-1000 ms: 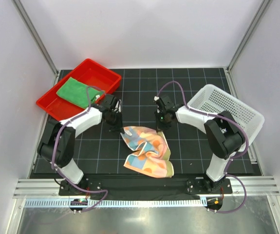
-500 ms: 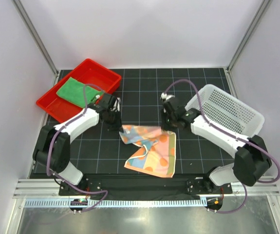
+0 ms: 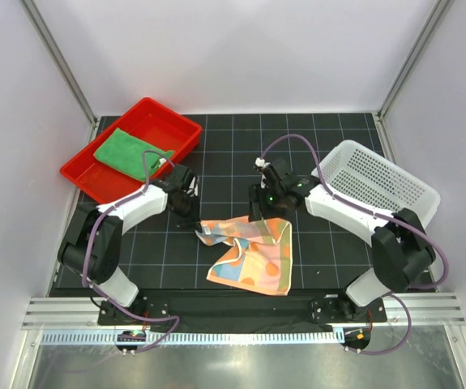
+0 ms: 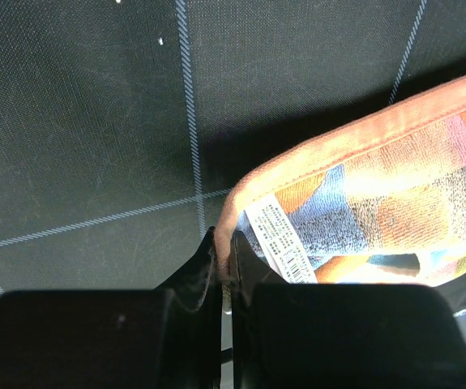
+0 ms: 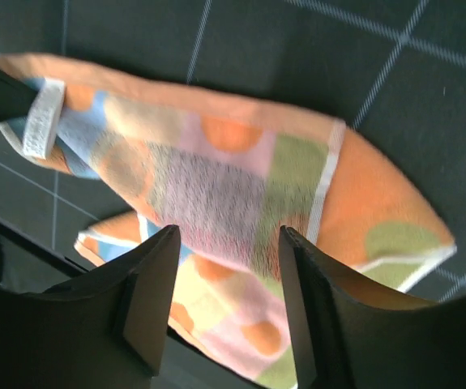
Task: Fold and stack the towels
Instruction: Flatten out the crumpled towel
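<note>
From above, the striped, orange-dotted towel [image 3: 250, 253] lies on the black gridded mat [image 3: 330, 243] between the arms. A second ago it was a crumpled heap; now its far edge is drawn out into a fairly straight line from left to right. The right gripper [image 3: 265, 211] pulled that edge rightward and has since drawn back over the towel's far side, apart from the cloth. The left gripper [image 3: 198, 229] pins the far-left corner. The green towel [image 3: 127, 151] sits folded in the red tray [image 3: 147, 105] at the far left, and the white basket [image 3: 378, 182] stands at the right. In the left wrist view, the left gripper [image 4: 223, 259] has its jaws shut tight on the towel's [image 4: 378, 186] orange hem beside the white care label [image 4: 277, 243]. In the right wrist view, the right gripper [image 5: 228, 275] shows jaws standing wide with nothing between them, and the towel [image 5: 216, 178] lies loose on the mat below. The corner has been let go, so the spreading looks half done: the far edge is laid out, but the cloth along it and at the left is bunched and needs flattening before a fold.
</note>
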Available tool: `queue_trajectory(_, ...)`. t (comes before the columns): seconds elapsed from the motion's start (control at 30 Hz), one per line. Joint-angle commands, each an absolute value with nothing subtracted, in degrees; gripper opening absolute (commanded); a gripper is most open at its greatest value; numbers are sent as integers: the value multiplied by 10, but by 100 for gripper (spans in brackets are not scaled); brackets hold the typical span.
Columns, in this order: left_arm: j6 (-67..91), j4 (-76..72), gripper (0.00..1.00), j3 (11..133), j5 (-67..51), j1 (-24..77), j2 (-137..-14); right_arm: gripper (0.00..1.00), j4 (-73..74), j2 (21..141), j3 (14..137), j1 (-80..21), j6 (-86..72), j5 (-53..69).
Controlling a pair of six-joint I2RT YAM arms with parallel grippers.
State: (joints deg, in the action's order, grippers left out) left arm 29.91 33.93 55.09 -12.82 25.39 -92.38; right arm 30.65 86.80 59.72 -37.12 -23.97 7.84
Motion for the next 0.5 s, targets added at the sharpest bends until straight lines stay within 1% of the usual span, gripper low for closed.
queue_trajectory(0.0,295,330,0,559,-124,255,-922,56,259,913,633,-344,-224,110)
queue_trajectory(0.03,295,328,0,559,-125,255,-922,52,257,926,639,-338,-222,113)
queue_trajectory(0.07,295,327,0,560,-126,255,-922,46,255,938,650,-331,-217,115)
queue_trajectory(0.13,294,327,0,560,-126,255,-920,44,254,962,657,-313,-202,119)
queue_trajectory(0.2,294,326,0,559,-128,255,-919,45,255,976,663,-292,-189,128)
queue_trajectory(0.23,294,327,0,559,-128,255,-919,50,257,982,664,-285,-183,138)
queue_trajectory(0.3,294,324,0,561,-132,255,-919,53,258,1001,669,-263,-177,169)
queue_trajectory(0.47,296,319,0,560,-137,255,-919,54,234,1024,659,-244,-163,219)
